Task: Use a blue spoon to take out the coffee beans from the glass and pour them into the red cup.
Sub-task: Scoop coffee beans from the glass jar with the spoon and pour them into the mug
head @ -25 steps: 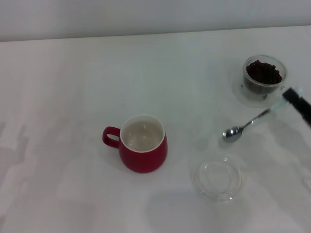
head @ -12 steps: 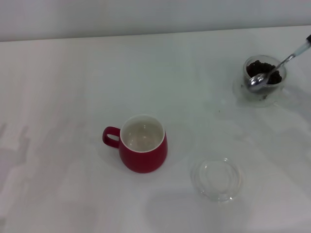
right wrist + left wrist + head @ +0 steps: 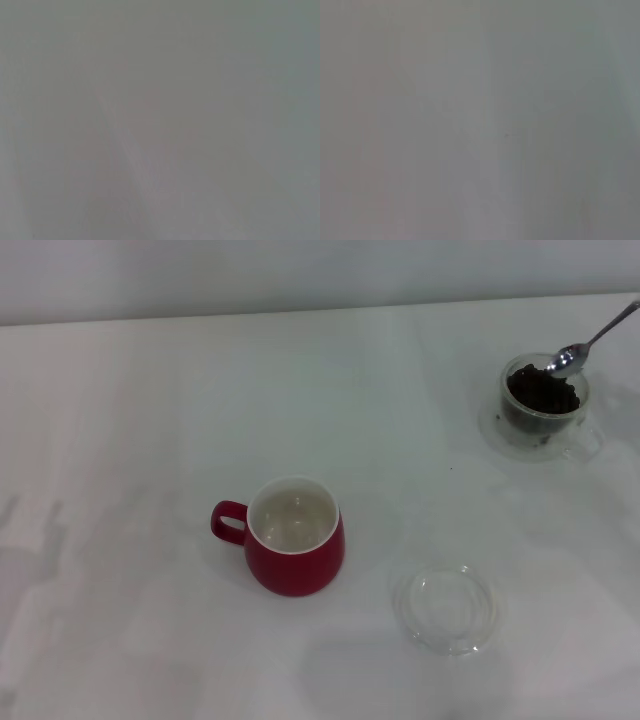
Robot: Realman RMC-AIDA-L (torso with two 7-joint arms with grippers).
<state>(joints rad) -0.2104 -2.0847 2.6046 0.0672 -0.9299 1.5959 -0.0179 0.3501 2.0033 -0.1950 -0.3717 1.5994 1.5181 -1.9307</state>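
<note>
Blue spoon [image 3: 584, 348] bowl over the glass [image 3: 544, 400] rim.
Only the head view shows it; both grippers unseen, the right one most likely holding it.

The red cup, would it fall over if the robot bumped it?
Probably not easily. The red cup looks wide and rounded low down and stands upright on the table, so a light bump would more likely slide it. It looks empty, so probably fairly light. A push on its handle might spin it.
</note>
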